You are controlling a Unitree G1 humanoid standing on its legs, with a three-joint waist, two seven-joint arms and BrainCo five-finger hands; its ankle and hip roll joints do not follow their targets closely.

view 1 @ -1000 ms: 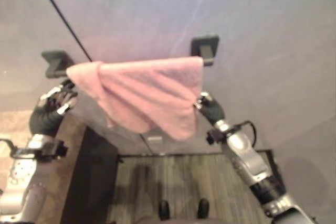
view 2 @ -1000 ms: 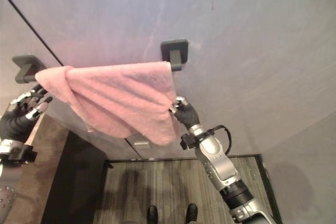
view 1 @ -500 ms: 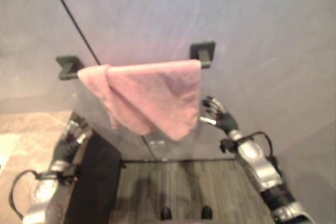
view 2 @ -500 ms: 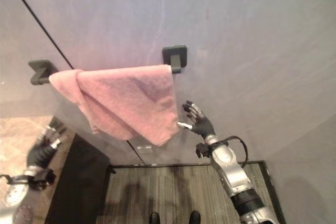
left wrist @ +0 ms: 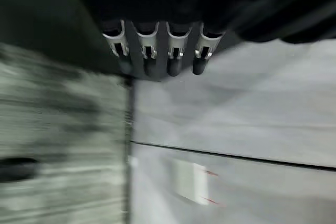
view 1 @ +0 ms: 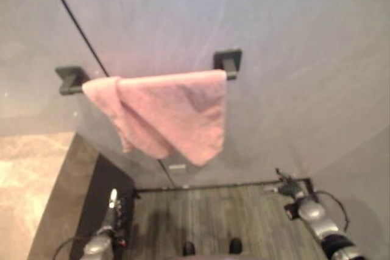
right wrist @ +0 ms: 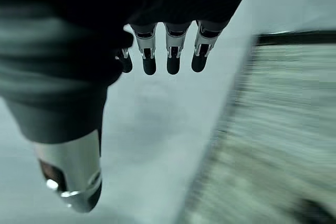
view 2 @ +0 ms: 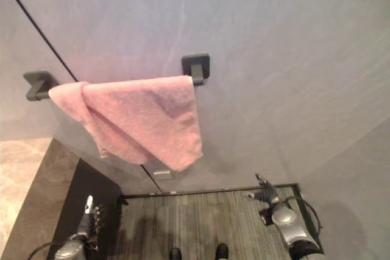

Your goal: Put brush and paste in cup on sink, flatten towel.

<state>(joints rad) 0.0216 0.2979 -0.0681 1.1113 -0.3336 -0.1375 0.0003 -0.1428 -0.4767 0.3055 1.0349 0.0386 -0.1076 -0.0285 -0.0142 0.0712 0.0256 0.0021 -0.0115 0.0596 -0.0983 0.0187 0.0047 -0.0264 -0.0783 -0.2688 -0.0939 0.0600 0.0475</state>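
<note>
At the lower left of the left eye view, the left hand (view 1: 112, 202) hangs low beside the dark cabinet side (view 1: 103, 193), its silver fingers straight and empty; its wrist view shows them in a loose row with nothing between them. Above, in the upper left, a dark wall bracket (view 1: 69, 79) carries one end of the rail. Across the middle hangs the pink terry towel (view 1: 167, 111): its left part is bunched into a fold that overlaps the rest, and its lower edge sags to a point, so it does not look flat. A second dark bracket (view 1: 228, 62) sits at its right end. At the lower right, the right hand (view 1: 284, 186) is well below the towel, fingers spread and holding nothing.

The towel step appears unfinished. The next move likely calls for raising both hands to the lower corners and drawing the bunched left fold outward along the rail.
</note>
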